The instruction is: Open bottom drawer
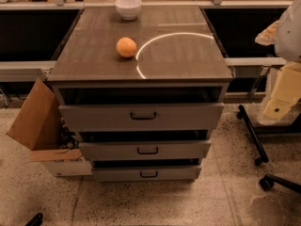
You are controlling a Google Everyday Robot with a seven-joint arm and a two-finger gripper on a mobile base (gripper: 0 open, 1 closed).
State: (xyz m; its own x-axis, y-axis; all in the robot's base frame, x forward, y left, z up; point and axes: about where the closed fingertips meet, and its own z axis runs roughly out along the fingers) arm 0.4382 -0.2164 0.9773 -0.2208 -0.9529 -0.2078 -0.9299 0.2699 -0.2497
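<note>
The gripper (pixel 281 95) hangs at the 3 o'clock edge of the view, a cream-coloured piece under a rounded white arm housing. It holds nothing and touches nothing, and whether it is apart or together I cannot tell. It is well apart from the cabinet. At its 6 o'clock, black wheeled chair legs (pixel 253 138) rest on the speckled floor (pixel 141 206).

Toward 8 o'clock from the gripper is the bottom drawer (pixel 117 174). It is the lowest and narrowest of three grey fronts, just above the floor, and its small black bar handle (pixel 149 174) is centred on it. A dark gap shows along its top edge. Directly at its 12 o'clock comes the middle drawer (pixel 113 150), then the wide top drawer (pixel 103 117), each with a dark gap above it.

On the cabinet's brown surface (pixel 89 55), an orange (pixel 126 47) lies near the middle, just beside a bright curved reflection. A white bowl (pixel 128 7) stands at the orange's 12 o'clock, near the far edge.

At 9 o'clock of the drawers, an open cardboard box (pixel 35 119) leans just beside the cabinet.
</note>
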